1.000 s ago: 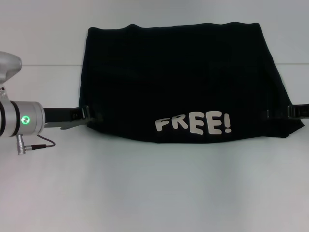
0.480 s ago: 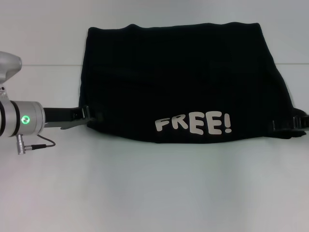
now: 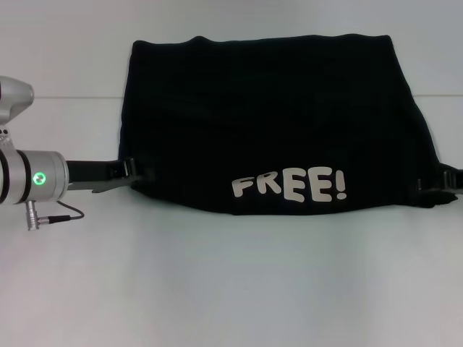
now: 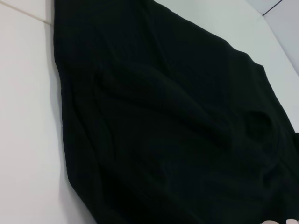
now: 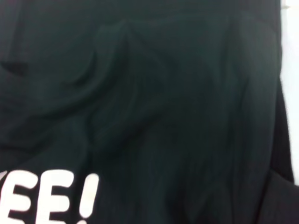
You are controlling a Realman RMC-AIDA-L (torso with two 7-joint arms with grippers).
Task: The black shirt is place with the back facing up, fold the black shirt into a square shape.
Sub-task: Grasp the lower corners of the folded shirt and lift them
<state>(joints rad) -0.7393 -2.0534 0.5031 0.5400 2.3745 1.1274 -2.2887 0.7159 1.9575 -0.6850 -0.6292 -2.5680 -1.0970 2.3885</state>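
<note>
The left gripper (image 3: 134,173) meets the black shirt's (image 3: 275,123) near-left edge and the right gripper (image 3: 434,184) its near-right corner, their grip impossible to tell, the shirt spread across the white table (image 3: 231,289), lettering nearest.

You see a plain white table (image 3: 231,289) filling most of the head view. Its surface is smooth, matte and unmarked, and the bare area nearest the robot is evenly lit, with no hard shadows. At the far side of the table you find a thin straight seam line (image 3: 72,98) running across the view; beyond it lies a second pale, flat surface (image 3: 65,43) of slightly greyer tone. You cannot tell whether that is a wall or a further panel. In the left wrist view you see the same white table (image 4: 28,116) and a dark line (image 4: 275,7) crossing one corner.
</note>
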